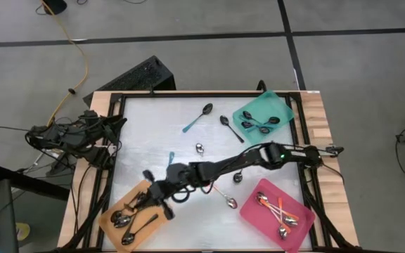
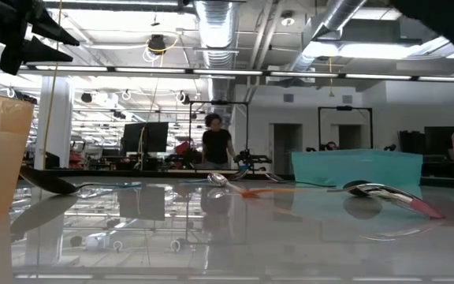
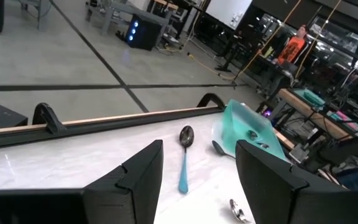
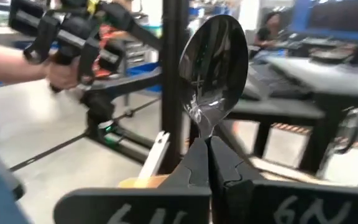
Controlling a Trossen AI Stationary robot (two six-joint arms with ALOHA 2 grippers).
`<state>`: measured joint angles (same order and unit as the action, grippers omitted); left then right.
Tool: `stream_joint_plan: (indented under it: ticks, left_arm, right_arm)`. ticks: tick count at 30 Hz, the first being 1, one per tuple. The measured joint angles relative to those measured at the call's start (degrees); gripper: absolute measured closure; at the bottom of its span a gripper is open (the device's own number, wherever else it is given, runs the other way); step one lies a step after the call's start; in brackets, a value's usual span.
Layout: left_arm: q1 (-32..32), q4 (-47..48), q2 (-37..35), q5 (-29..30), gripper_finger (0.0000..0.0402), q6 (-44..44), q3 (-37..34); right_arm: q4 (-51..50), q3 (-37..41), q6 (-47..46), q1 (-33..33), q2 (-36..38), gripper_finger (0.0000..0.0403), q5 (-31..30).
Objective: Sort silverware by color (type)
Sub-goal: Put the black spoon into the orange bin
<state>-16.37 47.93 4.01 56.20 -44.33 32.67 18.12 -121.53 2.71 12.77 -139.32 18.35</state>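
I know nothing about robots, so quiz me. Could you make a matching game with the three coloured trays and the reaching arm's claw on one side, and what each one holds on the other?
Things:
1. flat teal plastic tray
2. flat pink plastic tray
3. flat orange plastic tray
4. right gripper

Holds:
A. one shiny silver metal spoon, clamped by its handle
B. metal spoons with thin orange handles
C. dark spoons
D. several metal spoons with dark handles

Pairs: 1-C, 2-B, 3-D, 4-A
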Motion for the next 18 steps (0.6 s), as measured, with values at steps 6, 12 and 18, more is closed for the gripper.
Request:
stream_joint_plan:
  ticks: [6, 12, 18]
  left_arm:
    - [0.0, 0.2, 0.0, 0.01, 0.0217, 0.01, 0.0]
    - [0.01, 0.24, 0.0, 0.03, 0.0217, 0.02, 0.0]
    - [0.01, 0.78, 0.0, 0.87, 0.0217, 0.07, -0.02]
  right_arm:
    - [-5.86, -11.65, 0.12, 0.63, -8.82, 0.0402, 4.75]
    - [-7.64, -12.02, -1.11, 0.66, -11.07, 0.0402, 6.4]
    - [-5.99, -12.05, -2.88, 0.48, -13.2, 0.0402, 6.77]
